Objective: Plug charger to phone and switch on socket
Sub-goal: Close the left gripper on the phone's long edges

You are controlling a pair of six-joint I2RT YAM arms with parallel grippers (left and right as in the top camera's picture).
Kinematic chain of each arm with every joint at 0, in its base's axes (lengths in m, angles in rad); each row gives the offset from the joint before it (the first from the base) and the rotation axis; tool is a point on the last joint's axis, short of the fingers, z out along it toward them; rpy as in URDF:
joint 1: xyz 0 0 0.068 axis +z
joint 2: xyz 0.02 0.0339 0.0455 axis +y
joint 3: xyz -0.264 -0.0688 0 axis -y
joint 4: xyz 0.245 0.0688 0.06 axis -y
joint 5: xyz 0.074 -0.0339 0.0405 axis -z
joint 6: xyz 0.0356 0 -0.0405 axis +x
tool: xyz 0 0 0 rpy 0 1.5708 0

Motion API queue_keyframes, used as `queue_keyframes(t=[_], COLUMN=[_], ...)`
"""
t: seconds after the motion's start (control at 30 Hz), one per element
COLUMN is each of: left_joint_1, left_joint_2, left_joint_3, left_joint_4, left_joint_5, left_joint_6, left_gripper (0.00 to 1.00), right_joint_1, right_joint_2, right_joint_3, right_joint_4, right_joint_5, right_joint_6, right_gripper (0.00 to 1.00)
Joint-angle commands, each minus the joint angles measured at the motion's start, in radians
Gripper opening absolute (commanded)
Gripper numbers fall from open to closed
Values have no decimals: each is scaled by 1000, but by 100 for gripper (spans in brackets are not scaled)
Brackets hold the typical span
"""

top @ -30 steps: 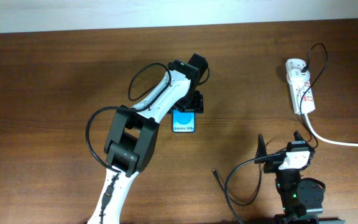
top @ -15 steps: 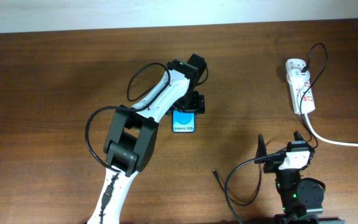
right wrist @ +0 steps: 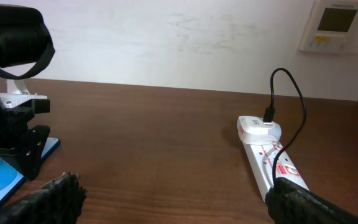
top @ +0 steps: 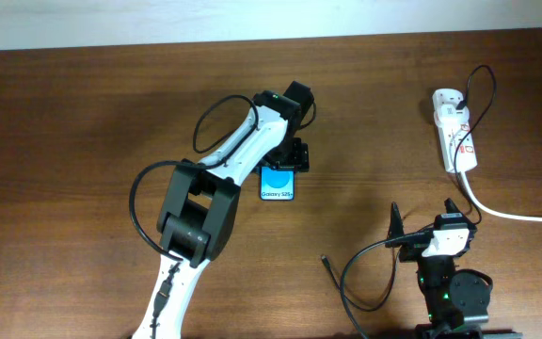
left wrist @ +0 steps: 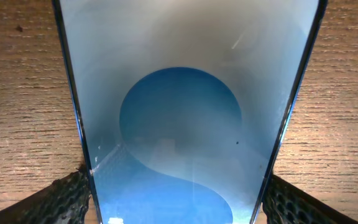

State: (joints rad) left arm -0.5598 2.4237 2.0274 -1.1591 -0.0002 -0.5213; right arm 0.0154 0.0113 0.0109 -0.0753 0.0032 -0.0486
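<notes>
The phone (top: 278,184) lies flat on the table with its blue screen up, and it fills the left wrist view (left wrist: 179,93). My left gripper (top: 289,158) sits over the phone's far end; its fingers (left wrist: 176,202) are open beside both long edges. The socket (top: 455,132) is a white power strip at the far right, also in the right wrist view (right wrist: 272,158). A white adapter (right wrist: 258,127) with the charger's black cable (top: 486,85) is plugged into its far end. The charger's connector tip (top: 325,258) lies loose on the table. My right gripper (top: 427,224) is open and empty (right wrist: 185,205).
The strip's thick white cord (top: 520,216) runs off the right edge. Black cable loops (top: 348,282) lie beside the right arm's base near the front edge. A white wall and a wall panel (right wrist: 337,25) stand behind the table.
</notes>
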Motion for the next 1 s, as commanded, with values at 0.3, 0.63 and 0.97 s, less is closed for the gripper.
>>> queue_keyframes(t=[0.3,0.63,0.97], left_joint_1=[0,0,0], left_joint_2=[32,31,27], left_joint_3=[11,48,119], left_joint_4=[3,-6,-54], left_joint_5=[3,4,4], left_joint_6=[-2,-2,-2], left_gripper=[83,83,83], right_joint_1=[6,6,6], right_joint_2=[-7,-7,-7], right_joint_3=[-5,-5,-5], right_joint_4=[-7,-7,-7], right_joint_5=[6,6,6], right_joint_6=[5,5,5], right_gripper=[98,98,98])
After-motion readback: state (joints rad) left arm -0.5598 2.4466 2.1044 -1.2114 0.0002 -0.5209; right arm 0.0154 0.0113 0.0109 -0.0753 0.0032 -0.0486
